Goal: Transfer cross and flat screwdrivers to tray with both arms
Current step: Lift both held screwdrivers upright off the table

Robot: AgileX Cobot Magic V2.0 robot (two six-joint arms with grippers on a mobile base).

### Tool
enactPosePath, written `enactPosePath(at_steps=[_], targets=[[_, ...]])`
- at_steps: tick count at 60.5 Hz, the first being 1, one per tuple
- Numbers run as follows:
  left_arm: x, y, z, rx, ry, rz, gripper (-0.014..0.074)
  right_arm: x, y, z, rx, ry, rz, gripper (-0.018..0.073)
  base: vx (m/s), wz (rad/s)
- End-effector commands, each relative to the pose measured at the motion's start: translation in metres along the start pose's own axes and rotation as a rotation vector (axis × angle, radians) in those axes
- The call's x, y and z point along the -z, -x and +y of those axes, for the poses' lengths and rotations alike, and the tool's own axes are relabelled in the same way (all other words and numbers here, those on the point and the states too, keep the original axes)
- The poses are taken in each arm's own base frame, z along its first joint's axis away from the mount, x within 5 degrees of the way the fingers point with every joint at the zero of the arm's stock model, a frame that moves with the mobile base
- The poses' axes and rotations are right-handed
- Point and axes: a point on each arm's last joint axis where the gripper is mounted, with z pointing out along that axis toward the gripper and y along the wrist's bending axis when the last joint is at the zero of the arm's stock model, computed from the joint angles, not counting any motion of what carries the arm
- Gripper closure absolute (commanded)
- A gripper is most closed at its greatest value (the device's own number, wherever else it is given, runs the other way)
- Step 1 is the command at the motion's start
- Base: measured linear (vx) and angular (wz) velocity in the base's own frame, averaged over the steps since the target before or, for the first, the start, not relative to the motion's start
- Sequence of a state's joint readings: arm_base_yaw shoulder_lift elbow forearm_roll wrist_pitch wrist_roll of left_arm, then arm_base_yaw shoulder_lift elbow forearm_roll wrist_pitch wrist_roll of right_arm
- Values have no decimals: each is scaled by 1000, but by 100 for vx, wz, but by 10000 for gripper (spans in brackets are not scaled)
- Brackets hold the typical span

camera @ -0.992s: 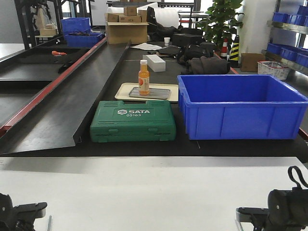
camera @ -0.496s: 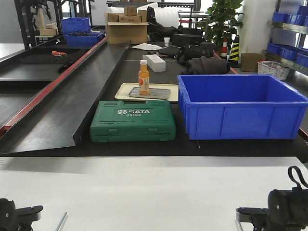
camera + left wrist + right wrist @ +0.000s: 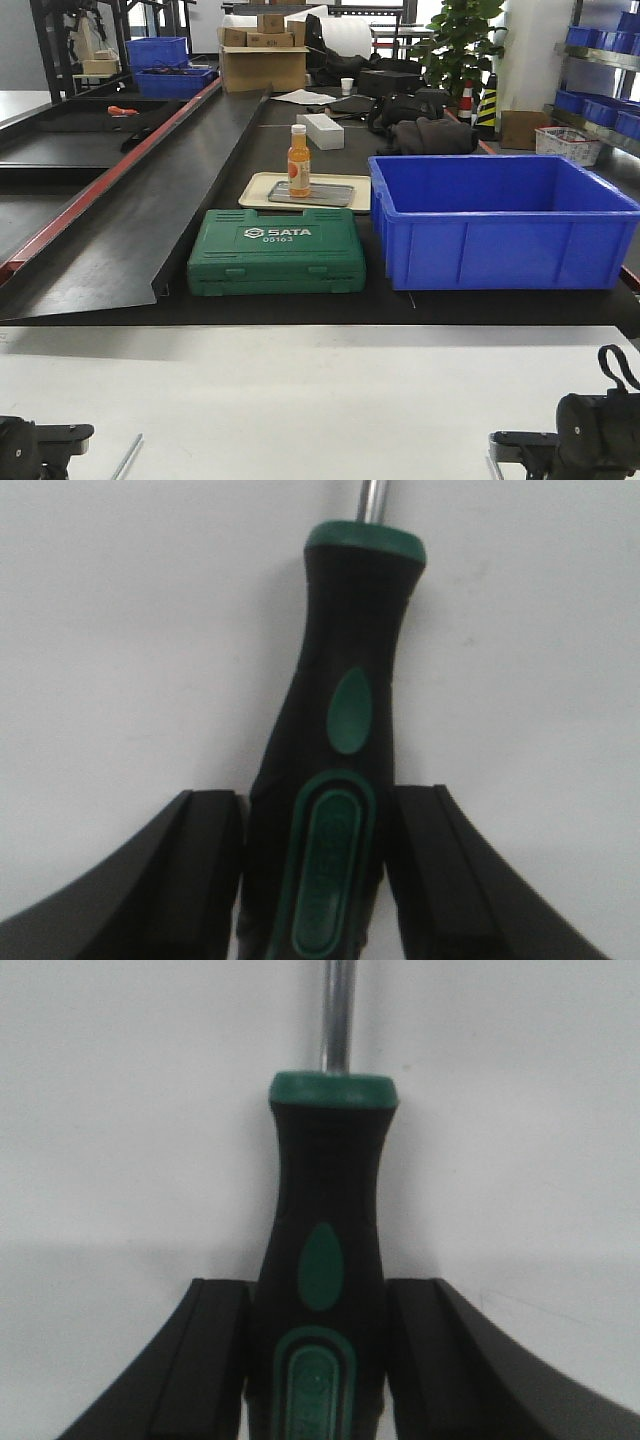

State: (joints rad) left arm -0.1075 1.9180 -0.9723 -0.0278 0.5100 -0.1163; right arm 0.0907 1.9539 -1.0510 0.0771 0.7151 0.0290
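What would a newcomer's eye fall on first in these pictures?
The deep blue bin at the right and the green SATA case to its left dominate the front view. In each wrist view a black-and-green handle fills the frame: the left screwdriver clamped in the left claw, the right screwdriver in the right claw, both over the white table.

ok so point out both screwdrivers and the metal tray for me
left screwdriver (image 3: 332, 770), left wrist view, middle of its black handle
right screwdriver (image 3: 322, 1260), right wrist view, middle of its handle
metal tray (image 3: 332, 194), front view, bare part of its floor
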Motion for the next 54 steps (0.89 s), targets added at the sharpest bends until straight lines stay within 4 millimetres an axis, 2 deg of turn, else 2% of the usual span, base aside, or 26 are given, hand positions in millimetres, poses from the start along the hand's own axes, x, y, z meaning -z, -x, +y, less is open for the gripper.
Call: enactPosePath(at_steps=[1, 14, 25, 33, 54], targets=[[9, 9, -1, -19, 4, -71, 146, 11, 3, 1, -6, 13, -32, 567, 0, 0], [9, 7, -1, -86, 8, -53, 146, 11, 3, 1, -6, 13, -32, 567, 0, 0], [9, 3, 0, -125, 13, -2, 200, 11, 4, 1, -6, 13, -34, 567, 0, 0], [9, -1, 1, -135, 19, 43, 283, 11, 4, 1, -6, 13, -34, 567, 0, 0], [11, -15, 4, -239, 34, 203, 585, 11, 3, 1, -6, 13, -28, 567, 0, 0]])
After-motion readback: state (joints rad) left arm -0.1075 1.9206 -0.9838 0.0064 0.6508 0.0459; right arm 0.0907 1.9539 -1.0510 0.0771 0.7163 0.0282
